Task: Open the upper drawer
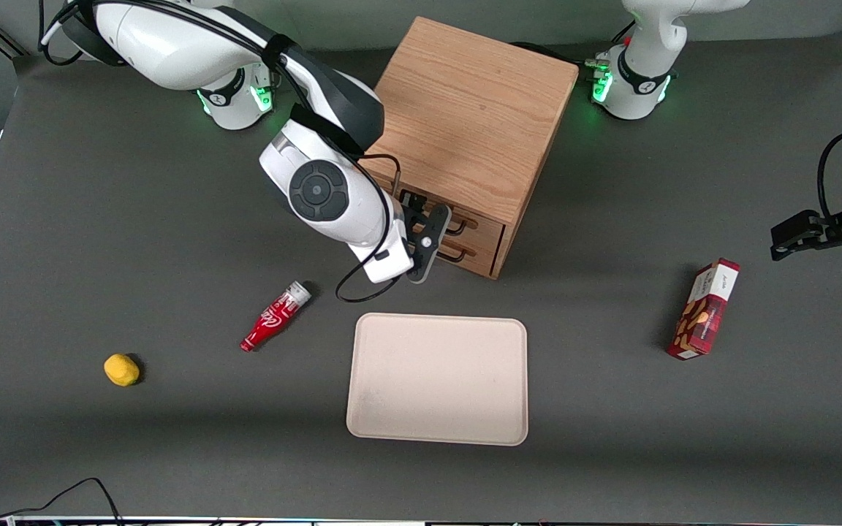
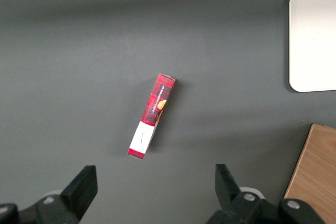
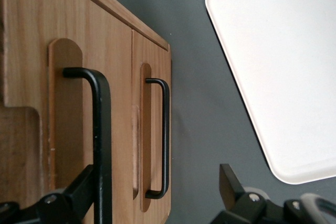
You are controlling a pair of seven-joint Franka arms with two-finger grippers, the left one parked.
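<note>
The wooden cabinet [image 1: 472,109] stands at the back of the table with its two drawers facing the front camera. The upper drawer [image 1: 481,218] [image 3: 118,103] has a thin black wire handle [image 3: 102,129], and the matching lower drawer [image 3: 157,56] sits flush under it with its own handle [image 3: 165,129]. My right gripper [image 1: 441,232] [image 3: 155,174] is open, right in front of the drawer fronts at handle height. The upper handle's bar runs just inside one finger [image 3: 79,190]; the other finger [image 3: 228,182] stands off over the table. Nothing is gripped.
A cream tray [image 1: 437,378] [image 3: 283,66] lies nearer the front camera than the cabinet. A small red bottle [image 1: 275,316] and a yellow lump [image 1: 121,370] lie toward the working arm's end. A red box [image 1: 706,309] [image 2: 152,116] stands toward the parked arm's end.
</note>
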